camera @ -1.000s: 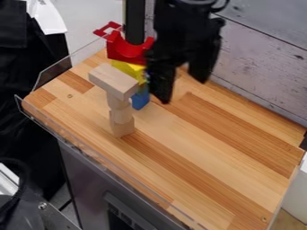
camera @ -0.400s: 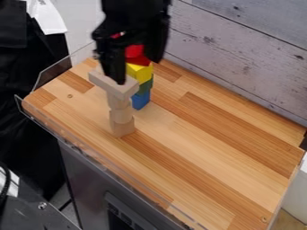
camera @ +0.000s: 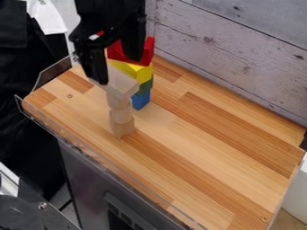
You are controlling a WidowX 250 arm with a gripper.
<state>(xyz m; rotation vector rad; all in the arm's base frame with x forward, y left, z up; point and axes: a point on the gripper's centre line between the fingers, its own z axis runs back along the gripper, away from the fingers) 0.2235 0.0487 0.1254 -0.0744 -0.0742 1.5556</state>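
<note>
Your gripper (camera: 119, 71) stands wide, its fingers well apart, over the back left of the counter (camera: 198, 148). One fingertip is right by the slab (camera: 121, 83); you can't tell whether they touch. A sideways nudge there could tip the slab, since it overhangs a narrow column (camera: 121, 117) of loose blocks. The other finger is close to the red arch (camera: 144, 53), so a swing could topple that stack too. The slab is plain, pale wood, flat and oblong, lying across the column's top, with yellow (camera: 135, 71), green (camera: 146, 87) and blue (camera: 141, 100) blocks just behind.
</note>
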